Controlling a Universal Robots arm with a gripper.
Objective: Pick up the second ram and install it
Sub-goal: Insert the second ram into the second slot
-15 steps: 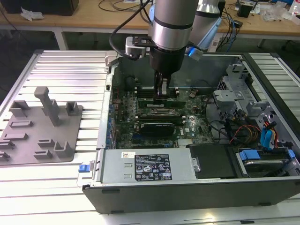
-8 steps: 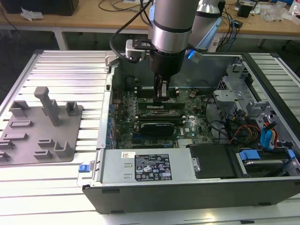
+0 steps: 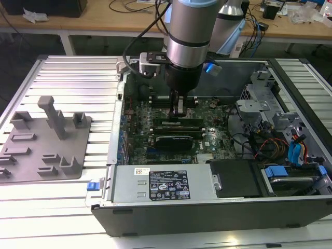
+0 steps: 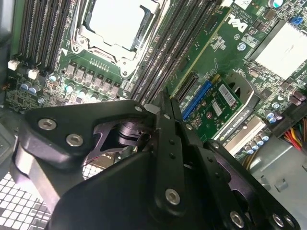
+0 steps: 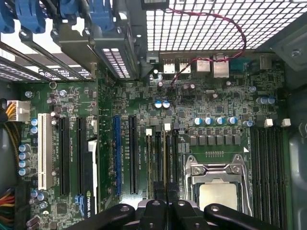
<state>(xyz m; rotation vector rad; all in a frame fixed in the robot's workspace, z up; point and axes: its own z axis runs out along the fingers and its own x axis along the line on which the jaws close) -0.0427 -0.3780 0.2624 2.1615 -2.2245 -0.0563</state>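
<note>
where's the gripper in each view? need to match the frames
Exterior view: gripper mid-picture, low over the motherboard.
Second wrist view: gripper over the memory slots, between the processor and the green card.
First wrist view: gripper over the memory slots beside the processor.
Shared landmark: the silver-topped processor, in both wrist views.

Strong light washes the ribbed tabletop (image 3: 46,207) almost white along the exterior view's lower edge, the open computer case (image 3: 207,212) lies dimmer and shadowed inside, and the processor lid (image 4: 120,21) glares pale in the second wrist view.
</note>
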